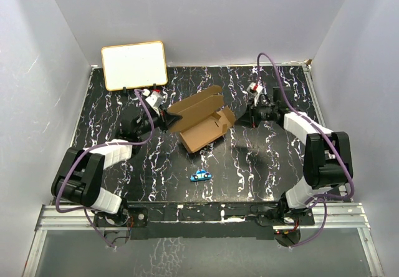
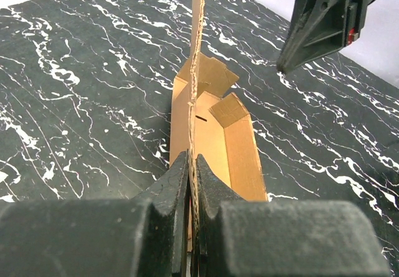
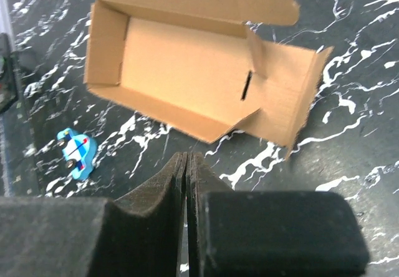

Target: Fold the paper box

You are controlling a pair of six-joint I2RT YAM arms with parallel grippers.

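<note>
The paper box (image 1: 202,127) lies half folded at the middle of the table, a brown cardboard tray open at the top, with its long lid panel (image 1: 196,104) standing up along the far side. My left gripper (image 1: 167,117) is shut on the left end of that panel; in the left wrist view the cardboard edge (image 2: 195,71) runs straight up from between the closed fingertips of the gripper (image 2: 192,165). My right gripper (image 3: 187,160) is shut on nothing. It hangs a short way right of the paper box (image 3: 168,65), clear of the splayed end flap (image 3: 293,96).
A small blue toy car (image 1: 200,176) lies in front of the box, also visible in the right wrist view (image 3: 78,154). A white board with a tan frame (image 1: 134,65) leans against the back wall at the left. White walls close in the black marbled table (image 1: 262,165).
</note>
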